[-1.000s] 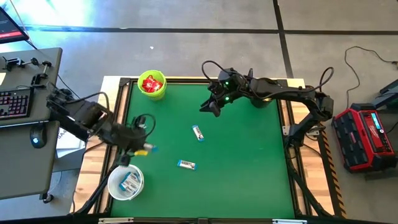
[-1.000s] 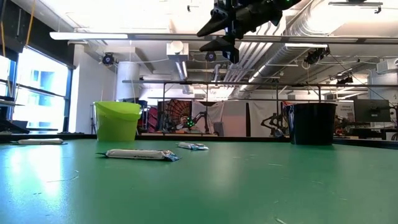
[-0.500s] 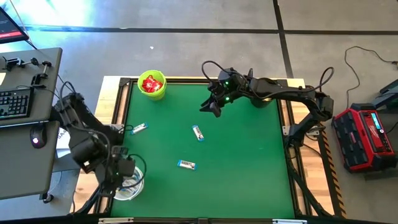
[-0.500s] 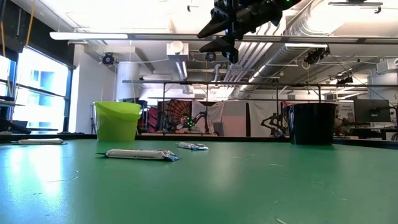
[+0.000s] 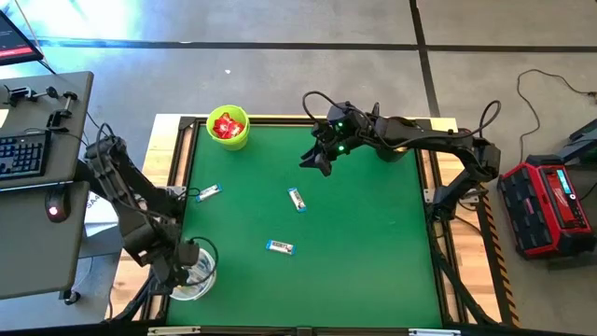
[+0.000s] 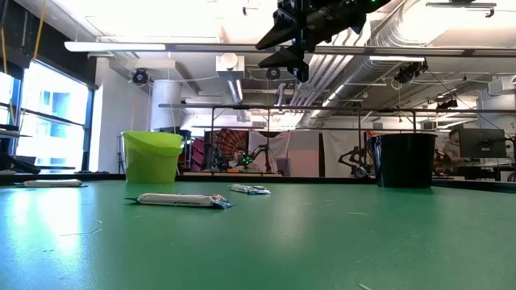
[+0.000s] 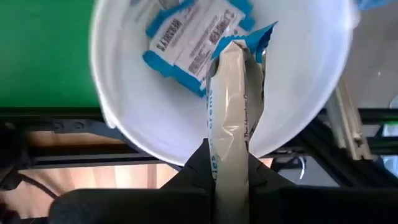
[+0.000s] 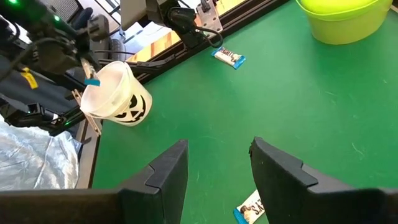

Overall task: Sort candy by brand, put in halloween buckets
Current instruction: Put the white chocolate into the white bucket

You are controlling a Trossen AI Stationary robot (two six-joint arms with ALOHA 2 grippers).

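My left gripper [image 5: 184,268] hangs over the white bucket [image 7: 311,87] at the table's near left corner, shut on a white-and-blue candy bar [image 7: 233,106]. Another such bar [image 7: 186,37] lies inside that bucket. My right gripper [image 8: 217,162] is open and hovers high over the far middle of the table [image 5: 314,161]. Three white-and-blue bars lie flat on the green mat [image 5: 297,198] [image 5: 279,246] [image 5: 209,192]. The lime green bucket [image 5: 228,128] at the far left holds red packets. The black bucket [image 6: 405,159] stands at the far right. My left gripper pinches the white-and-blue bar between its two fingers near one end [image 7: 230,177]. The fingers point down from above and the bar lies along them. The bar is lifted clear, and its blue free end [image 7: 252,40] hangs over the white bucket's opening.
Free green mat lies in the middle and toward the near right. The table's dark frame rail [image 5: 308,329] runs along the near edge by the white bucket. A desk with a keyboard [image 5: 23,154] stands off the table's left, and a red case [image 5: 550,205] off its right.
My left gripper, still shut on the bar, has swung from over the mat's left part toward the near edge and now stands over the white bucket. The bar has travelled with it. My right arm has kept still.
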